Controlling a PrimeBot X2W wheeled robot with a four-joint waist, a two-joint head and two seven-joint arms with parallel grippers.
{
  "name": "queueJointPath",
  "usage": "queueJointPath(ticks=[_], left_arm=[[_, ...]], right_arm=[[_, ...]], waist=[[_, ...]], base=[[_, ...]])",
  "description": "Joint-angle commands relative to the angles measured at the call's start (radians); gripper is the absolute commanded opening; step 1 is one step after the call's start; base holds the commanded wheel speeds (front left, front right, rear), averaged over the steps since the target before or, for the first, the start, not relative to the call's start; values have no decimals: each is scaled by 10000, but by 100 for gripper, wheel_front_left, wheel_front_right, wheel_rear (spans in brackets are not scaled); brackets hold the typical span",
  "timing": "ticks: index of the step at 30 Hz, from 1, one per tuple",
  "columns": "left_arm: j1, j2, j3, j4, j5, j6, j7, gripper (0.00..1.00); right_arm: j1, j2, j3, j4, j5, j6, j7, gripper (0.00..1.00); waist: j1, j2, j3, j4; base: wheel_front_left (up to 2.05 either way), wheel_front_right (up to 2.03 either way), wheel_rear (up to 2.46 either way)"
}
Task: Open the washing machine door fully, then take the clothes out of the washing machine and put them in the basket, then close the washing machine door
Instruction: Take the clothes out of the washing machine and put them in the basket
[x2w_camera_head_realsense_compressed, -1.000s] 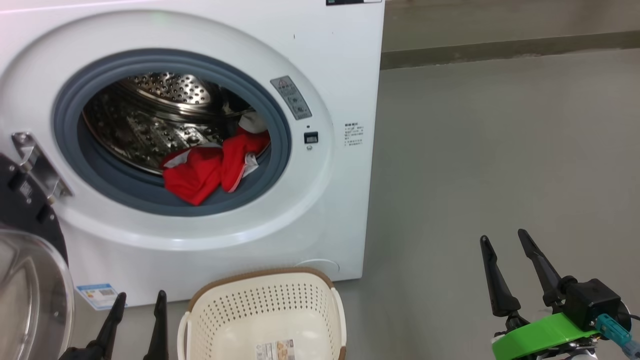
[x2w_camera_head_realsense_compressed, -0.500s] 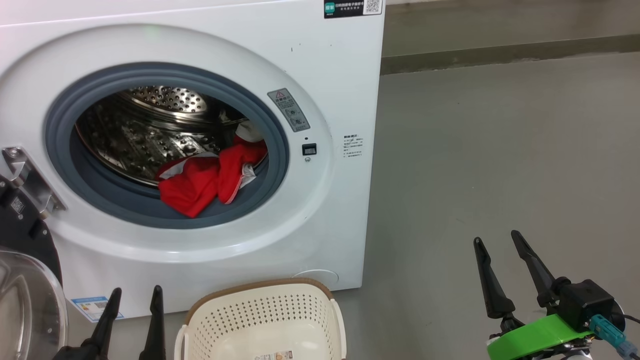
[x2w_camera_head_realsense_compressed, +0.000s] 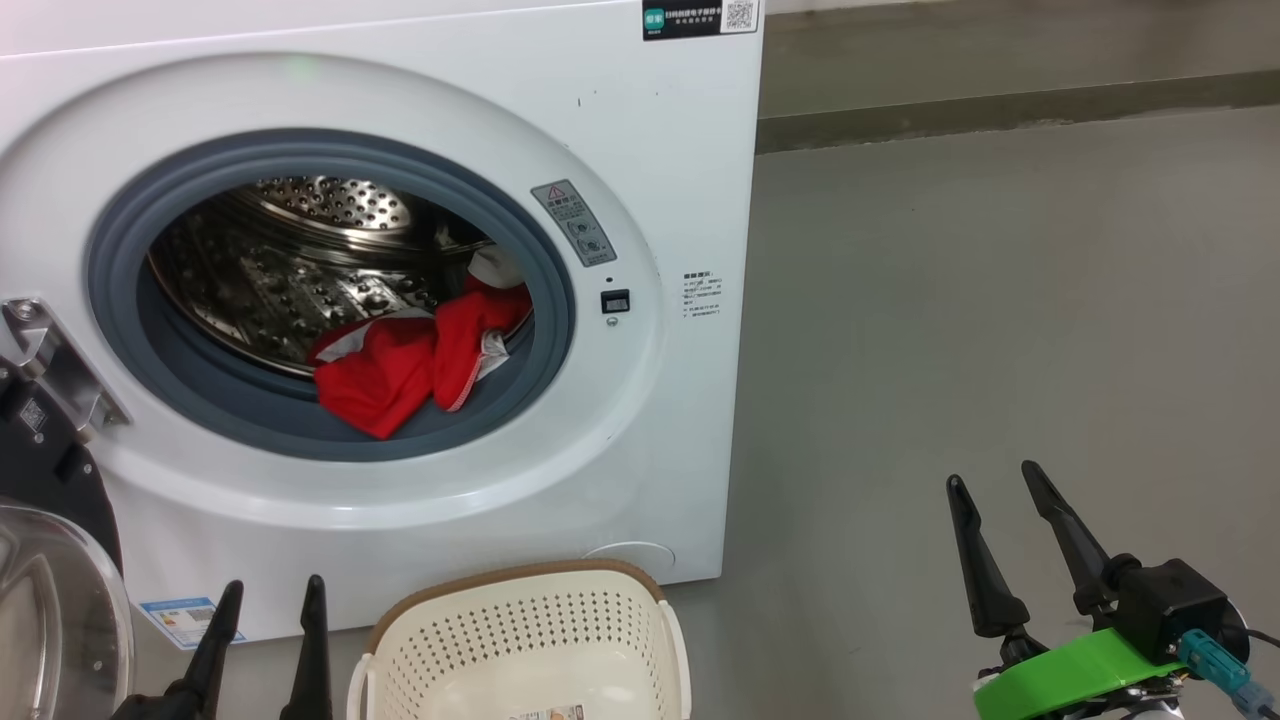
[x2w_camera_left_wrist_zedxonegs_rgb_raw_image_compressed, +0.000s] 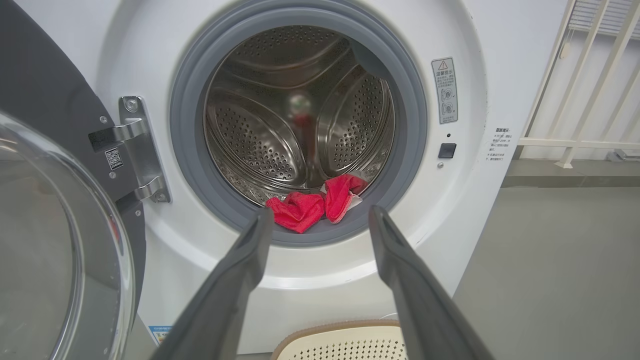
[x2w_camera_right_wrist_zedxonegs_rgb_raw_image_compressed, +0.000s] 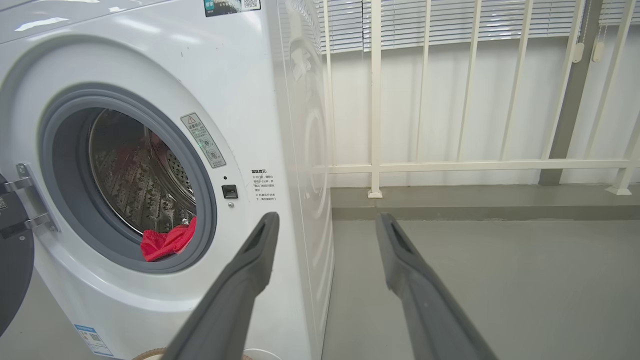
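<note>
The white washing machine (x2w_camera_head_realsense_compressed: 650, 150) stands with its drum open. The washing machine door (x2w_camera_head_realsense_compressed: 50, 610) hangs swung out to the left, glass bowl facing me, also large at the left of the left wrist view (x2w_camera_left_wrist_zedxonegs_rgb_raw_image_compressed: 50, 250). Red clothes (x2w_camera_head_realsense_compressed: 410, 365) lie at the drum's front lip on the grey gasket (x2w_camera_left_wrist_zedxonegs_rgb_raw_image_compressed: 312, 207) (x2w_camera_right_wrist_zedxonegs_rgb_raw_image_compressed: 167, 242). The cream basket (x2w_camera_head_realsense_compressed: 520, 578) sits on the floor in front of the machine with nothing red in it. My left gripper (x2w_camera_head_realsense_compressed: 272, 590) is open just left of the basket, pointing at the drum (x2w_camera_left_wrist_zedxonegs_rgb_raw_image_compressed: 321, 212). My right gripper (x2w_camera_head_realsense_compressed: 992, 476) is open over bare floor to the right (x2w_camera_right_wrist_zedxonegs_rgb_raw_image_compressed: 326, 218).
Grey floor (x2w_camera_head_realsense_compressed: 1000, 300) stretches to the machine's right. A low step (x2w_camera_head_realsense_compressed: 1000, 100) runs along the back wall, and a white railing (x2w_camera_right_wrist_zedxonegs_rgb_raw_image_compressed: 450, 165) with blinds stands behind it. The door hinge (x2w_camera_head_realsense_compressed: 55, 360) juts out at the opening's left edge.
The head camera has tilted a little, so the machine and basket sit lower in the picture. Both grippers stay open in about the same places; the clothes have not moved.
</note>
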Motion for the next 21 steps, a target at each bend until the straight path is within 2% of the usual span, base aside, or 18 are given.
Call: queueJointPath(ticks=[1, 21], left_arm=[[-407, 109, 379, -224, 98, -58, -49, 100], [-652, 33, 415, -132, 239, -53, -49, 100]], right_arm=[[-216, -47, 223, -213, 73, 63, -65, 100], [-142, -47, 226, -313, 103, 63, -65, 100]], waist=[[0, 0, -4, -1], [0, 0, 192, 243]], base=[[0, 0, 0], [0, 0, 0]])
